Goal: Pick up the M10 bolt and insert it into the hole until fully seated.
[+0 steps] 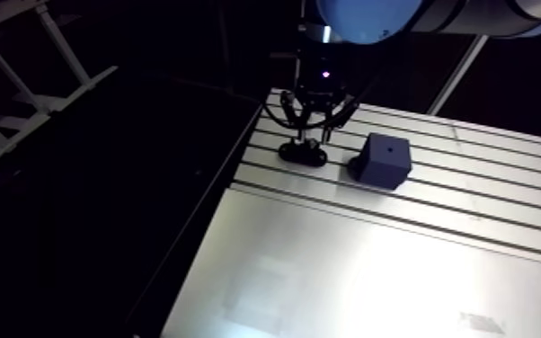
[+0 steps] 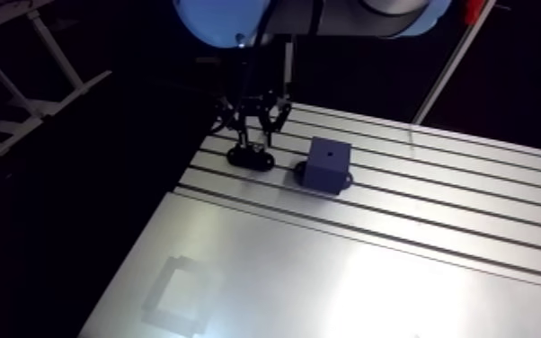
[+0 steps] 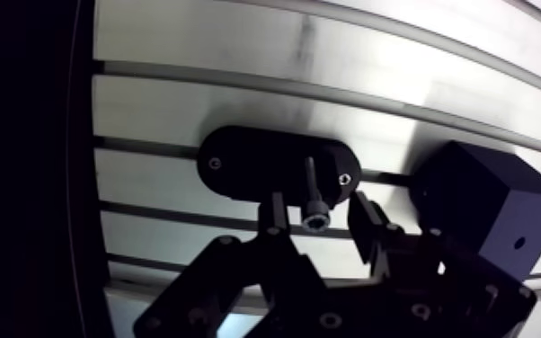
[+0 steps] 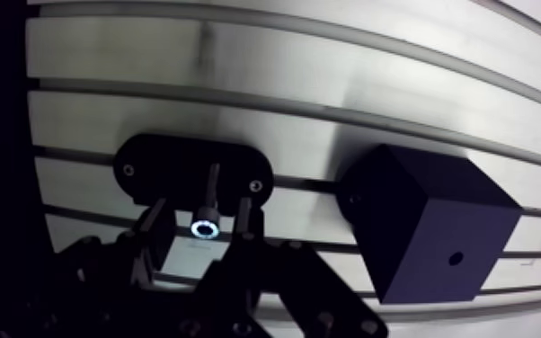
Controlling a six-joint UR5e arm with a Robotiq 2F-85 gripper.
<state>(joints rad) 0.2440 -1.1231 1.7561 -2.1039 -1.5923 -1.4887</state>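
The two-finger gripper (image 4: 200, 214) hangs low over the slotted aluminium table (image 3: 238, 54), jaws released and straddling the dark socket-head M10 bolt (image 3: 316, 216), which stands upright in a black oval holder (image 3: 238, 166). The pick step is in hand: the fingers must clench on the head and lift clear, then carry the bolt to the small hole (image 3: 518, 243) in the nearby dark cube block (image 3: 472, 198).

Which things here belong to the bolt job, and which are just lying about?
Job: bolt, standing in the black oval holder; black block with its hole; the hand, open, a finger either side of the bolt head.
Not part of it: only the slotted table underneath.
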